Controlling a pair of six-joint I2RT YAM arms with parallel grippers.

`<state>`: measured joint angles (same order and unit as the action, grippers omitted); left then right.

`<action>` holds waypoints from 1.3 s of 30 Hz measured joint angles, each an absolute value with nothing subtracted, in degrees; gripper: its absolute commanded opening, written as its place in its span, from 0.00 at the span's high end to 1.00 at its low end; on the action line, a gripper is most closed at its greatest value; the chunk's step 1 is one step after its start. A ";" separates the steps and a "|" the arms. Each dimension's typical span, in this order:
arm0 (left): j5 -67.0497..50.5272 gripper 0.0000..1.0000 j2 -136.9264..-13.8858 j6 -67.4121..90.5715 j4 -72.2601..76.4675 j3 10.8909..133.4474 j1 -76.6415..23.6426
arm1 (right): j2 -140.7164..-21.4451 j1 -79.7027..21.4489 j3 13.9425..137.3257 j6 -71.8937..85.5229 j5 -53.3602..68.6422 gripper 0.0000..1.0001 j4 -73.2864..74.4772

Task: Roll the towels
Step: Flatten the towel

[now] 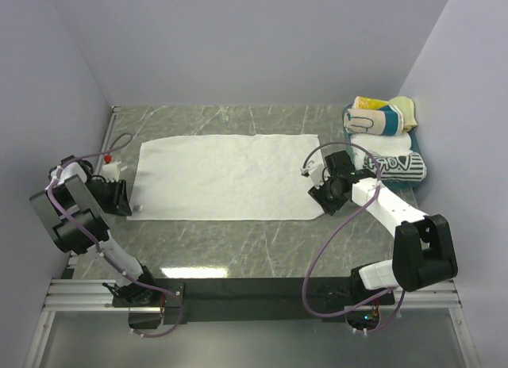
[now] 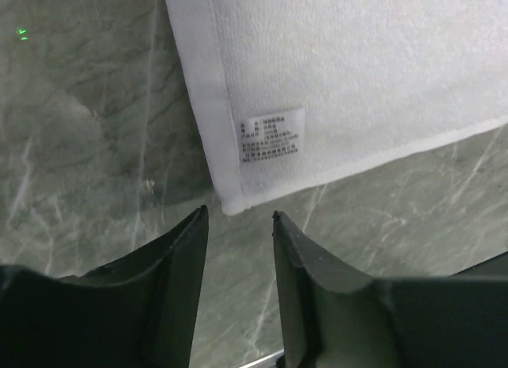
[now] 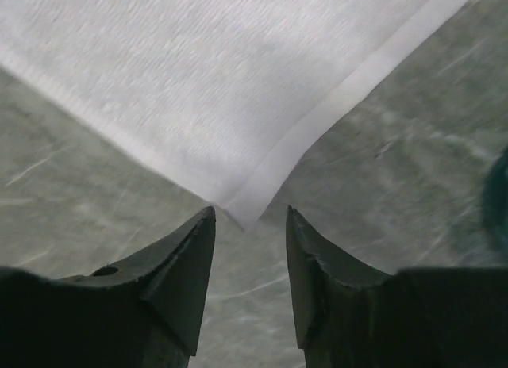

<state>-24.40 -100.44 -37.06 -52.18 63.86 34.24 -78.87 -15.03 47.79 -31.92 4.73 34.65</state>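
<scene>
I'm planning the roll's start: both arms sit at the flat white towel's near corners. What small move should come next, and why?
Probably lower both grippers and close on the corners. The white towel lies flat, unrolled; the left gripper and right gripper are open, each with a near corner just ahead of its fingers, nothing held.

We see a robotics lab cell: plain pale walls [image 1: 238, 43] box in a marble-patterned tabletop [image 1: 238, 241] with an aluminium rail [image 1: 83, 293].

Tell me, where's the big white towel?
Top view: the big white towel lies flat on the table, its near corners ahead of the left gripper and the right gripper; the rolled towels sit at its right.
</scene>
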 measured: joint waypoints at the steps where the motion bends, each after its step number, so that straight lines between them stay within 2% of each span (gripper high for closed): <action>1: -24.34 0.54 -100.03 -37.41 -52.82 64.14 34.35 | -78.63 -15.03 48.01 -31.99 5.28 0.49 35.92; 3: -24.29 0.54 -98.76 -38.48 -54.39 65.04 34.61 | -77.58 -15.03 48.80 -31.40 6.52 0.49 39.31; 5: -24.25 0.56 -96.97 -39.51 -55.29 65.76 34.70 | -76.12 -15.03 49.93 -30.44 7.60 0.55 42.17; 6: -24.16 0.60 -95.98 -39.94 -55.46 65.91 34.72 | -75.70 -15.03 50.54 -29.76 8.05 0.60 43.18; 7: -24.16 0.63 -94.76 -40.29 -55.64 65.93 34.74 | -75.44 -15.03 51.22 -28.88 8.47 0.72 44.01; 10: -24.12 0.74 -93.21 -40.84 -55.68 65.91 34.44 | -76.34 -15.07 52.31 -25.50 9.06 0.86 44.95; 15: -24.05 0.81 -93.60 -38.17 -52.88 63.70 31.51 | -84.05 -15.57 54.04 -19.33 7.94 0.90 45.30; 26: -19.11 0.85 -95.53 -30.48 -46.00 57.58 26.44 | -93.41 -19.44 54.43 -12.08 0.16 0.94 44.05; 33: -16.29 0.87 -95.85 -27.59 -43.72 55.92 26.48 | -93.80 -19.53 54.43 -9.41 -1.78 0.89 43.35; 39: -15.09 0.89 -96.27 -24.80 -43.29 56.07 26.46 | -96.01 -19.73 54.81 -9.04 -6.55 0.89 43.09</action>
<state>-15.09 -96.27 -24.80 -43.29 56.07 26.46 -96.01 -19.73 54.81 -9.04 -6.55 43.09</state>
